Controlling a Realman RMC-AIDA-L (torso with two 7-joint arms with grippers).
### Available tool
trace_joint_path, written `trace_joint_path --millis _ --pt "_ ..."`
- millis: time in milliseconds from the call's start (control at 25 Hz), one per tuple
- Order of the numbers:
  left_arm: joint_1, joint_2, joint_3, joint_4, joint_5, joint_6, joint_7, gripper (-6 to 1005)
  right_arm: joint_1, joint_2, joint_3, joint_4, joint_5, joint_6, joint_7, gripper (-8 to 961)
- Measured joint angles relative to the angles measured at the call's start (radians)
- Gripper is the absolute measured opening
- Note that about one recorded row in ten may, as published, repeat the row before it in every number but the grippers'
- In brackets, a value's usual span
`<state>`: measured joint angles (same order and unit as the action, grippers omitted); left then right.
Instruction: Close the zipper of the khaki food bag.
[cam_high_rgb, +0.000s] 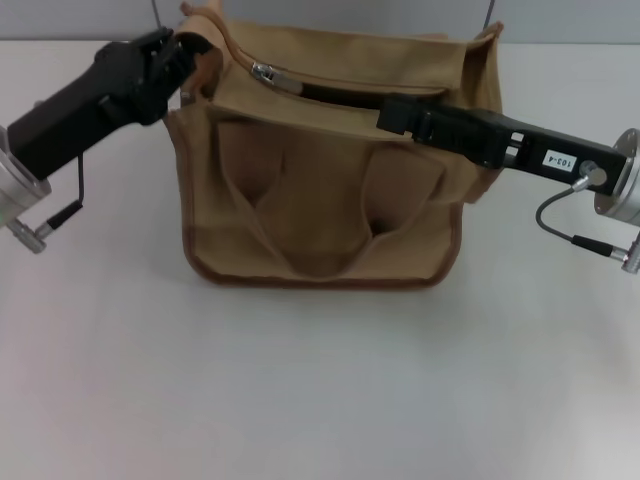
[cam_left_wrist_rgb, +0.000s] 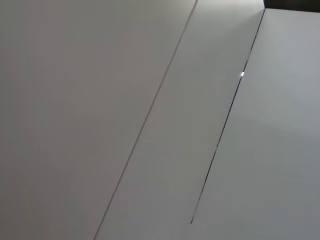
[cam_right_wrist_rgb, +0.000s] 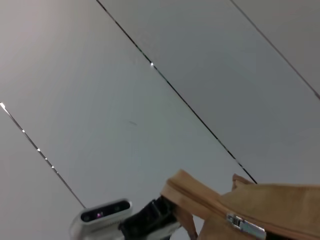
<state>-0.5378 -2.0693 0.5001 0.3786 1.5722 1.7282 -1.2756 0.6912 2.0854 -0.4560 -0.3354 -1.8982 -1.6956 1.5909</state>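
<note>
The khaki food bag (cam_high_rgb: 320, 210) stands upright mid-table with its front pocket facing me. The zipper (cam_high_rgb: 350, 88) runs across its top. Its silver pull tab (cam_high_rgb: 266, 72) sits near the left end, and a dark open gap runs to the right of it. My left gripper (cam_high_rgb: 188, 68) is at the bag's top left corner, closed on the fabric end there. My right gripper (cam_high_rgb: 392, 115) lies over the bag's top right of middle, by the open gap and well right of the pull tab. The right wrist view shows the bag (cam_right_wrist_rgb: 275, 200), the pull tab (cam_right_wrist_rgb: 245, 226) and the left gripper (cam_right_wrist_rgb: 150, 220).
The white table (cam_high_rgb: 320, 400) spreads in front of the bag. A pale panelled wall (cam_left_wrist_rgb: 150, 120) stands behind and fills the left wrist view. Cables hang from both wrists, on the left (cam_high_rgb: 70, 205) and on the right (cam_high_rgb: 560, 225).
</note>
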Motion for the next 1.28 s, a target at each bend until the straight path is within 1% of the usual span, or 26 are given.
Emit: trace_joint_path --millis 160,320,440,480,520,560,680,760,800,960,1160,1280 --pt "-0.03 -0.001 0.004 0.041 -0.014 -0.002 -0.058 21 -0.02 0.001 0.005 0.01 0.002 -0.012 -0.034 757" --pt "-0.047 -0.004 0.009 0.046 -0.024 0.001 -0.065 21 -0.033 0.001 0.005 0.025 0.024 -0.029 -0.059 757" --pt "-0.055 -0.005 0.026 0.046 -0.024 0.006 -0.063 21 -0.038 0.001 0.001 0.031 0.037 -0.04 -0.078 757" --pt "-0.057 -0.006 0.062 0.046 -0.024 0.008 -0.052 22 -0.032 0.001 0.0 0.037 0.038 -0.042 -0.084 757" --pt "-0.057 -0.006 0.062 0.046 -0.024 0.008 -0.052 22 -0.032 0.001 0.0 0.037 0.038 -0.042 -0.084 757" --pt "-0.055 -0.007 0.079 0.046 -0.024 0.009 -0.047 22 -0.023 0.001 0.0 0.038 0.04 -0.042 -0.085 757" --pt "-0.054 -0.007 0.082 0.045 -0.024 0.009 -0.047 22 -0.006 0.001 0.002 0.041 0.043 -0.042 -0.084 757" --pt "-0.053 -0.008 0.084 0.042 -0.025 0.012 -0.047 22 0.029 0.001 0.0 0.046 0.044 -0.036 -0.079 757" --pt "-0.053 -0.008 0.084 0.042 -0.025 0.012 -0.047 22 0.029 0.001 0.0 0.046 0.044 -0.036 -0.079 758" --pt "-0.052 -0.008 0.08 0.039 -0.027 0.013 -0.047 22 0.077 0.001 -0.004 0.07 0.04 -0.002 -0.078 758" --pt "-0.052 -0.008 0.08 0.039 -0.032 0.013 -0.047 22 0.093 0.003 -0.034 0.086 0.042 0.05 -0.086 758" --pt "-0.051 -0.008 0.083 0.039 -0.037 0.013 -0.047 22 0.101 0.004 -0.039 0.104 0.042 0.059 -0.105 758"
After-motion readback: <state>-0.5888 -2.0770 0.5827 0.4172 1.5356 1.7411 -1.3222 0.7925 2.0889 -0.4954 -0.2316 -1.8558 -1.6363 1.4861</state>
